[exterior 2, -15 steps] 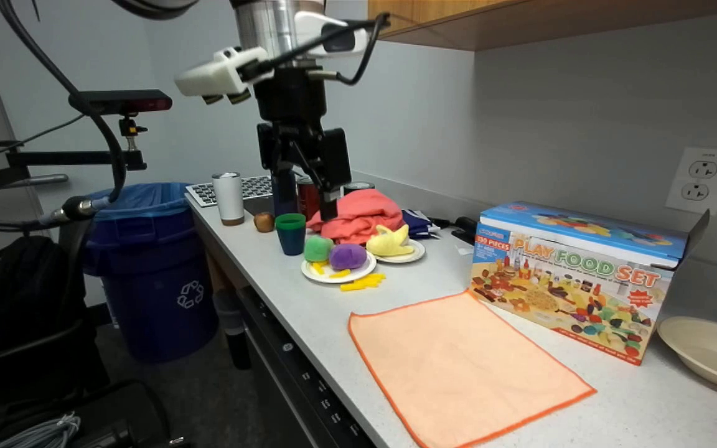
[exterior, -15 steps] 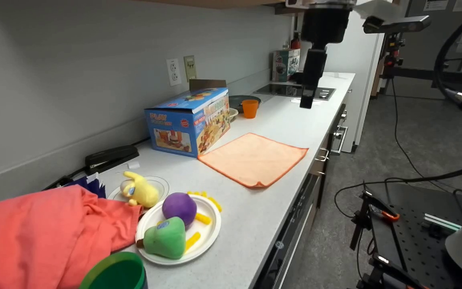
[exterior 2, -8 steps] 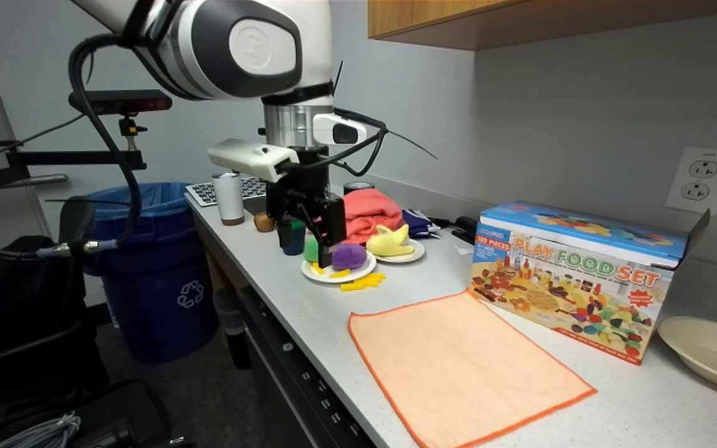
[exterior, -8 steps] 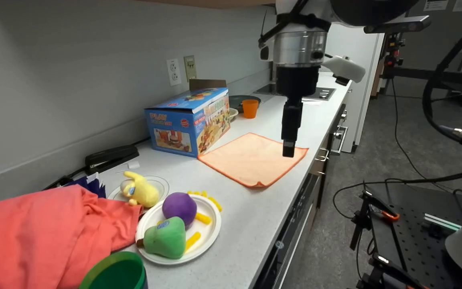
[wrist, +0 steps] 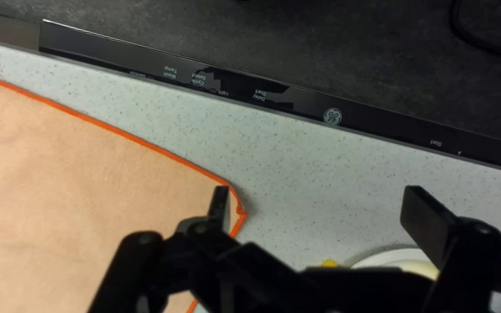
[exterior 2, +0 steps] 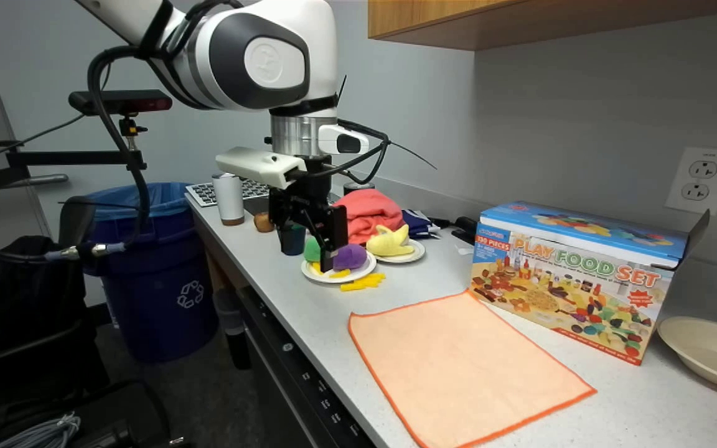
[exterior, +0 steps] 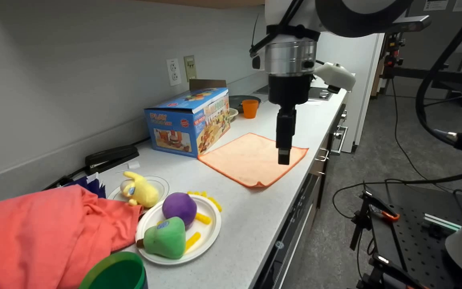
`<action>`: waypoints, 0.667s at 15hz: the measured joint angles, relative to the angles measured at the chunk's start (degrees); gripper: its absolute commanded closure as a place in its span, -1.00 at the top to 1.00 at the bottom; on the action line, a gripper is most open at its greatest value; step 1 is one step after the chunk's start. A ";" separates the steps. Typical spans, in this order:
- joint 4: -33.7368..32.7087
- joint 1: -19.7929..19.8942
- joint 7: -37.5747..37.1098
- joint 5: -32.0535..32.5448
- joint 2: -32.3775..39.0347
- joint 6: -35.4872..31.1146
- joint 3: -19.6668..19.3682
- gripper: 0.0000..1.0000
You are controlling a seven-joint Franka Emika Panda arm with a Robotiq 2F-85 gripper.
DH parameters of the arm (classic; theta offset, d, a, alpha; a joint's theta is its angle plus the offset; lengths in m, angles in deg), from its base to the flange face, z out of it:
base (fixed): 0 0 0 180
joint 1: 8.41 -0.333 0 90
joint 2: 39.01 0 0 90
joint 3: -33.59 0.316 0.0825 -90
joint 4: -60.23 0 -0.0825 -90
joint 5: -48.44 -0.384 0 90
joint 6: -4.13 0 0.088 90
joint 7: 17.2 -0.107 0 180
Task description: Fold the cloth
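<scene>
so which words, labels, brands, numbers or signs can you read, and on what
"PLAY FOOD SET": toy box
"130 PIECES", digits uncertain: toy box
"Wash Temp": black panel
"Cycle Select": panel
"Light": panel
"Delay Start": panel
"GE": panel
"Start": panel
Recycling sign: blue bin
Too small or blurred: toy box small print, papers at back, sticker on green pear, one panel label

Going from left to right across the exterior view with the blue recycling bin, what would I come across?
Going by each one's middle: black bag, blue recycling bin, white tumbler, small brown round object, robot's hand, peach cloth, Play Food Set box, beige bowl.
</scene>
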State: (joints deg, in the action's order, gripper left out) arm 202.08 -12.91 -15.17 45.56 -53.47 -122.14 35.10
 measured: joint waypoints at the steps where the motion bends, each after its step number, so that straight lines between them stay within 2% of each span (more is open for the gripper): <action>1: 0.09 0.04 0.00 0.00 0.07 0.00 0.00 1.00; 5: 1.24 0.61 0.55 0.14 1.98 -2.41 -0.67 1.00; 10: 2.09 1.41 4.23 0.19 8.06 -9.44 -1.77 1.00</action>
State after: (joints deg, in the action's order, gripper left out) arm 204.17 -11.49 -10.94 45.76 -45.41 -131.58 33.33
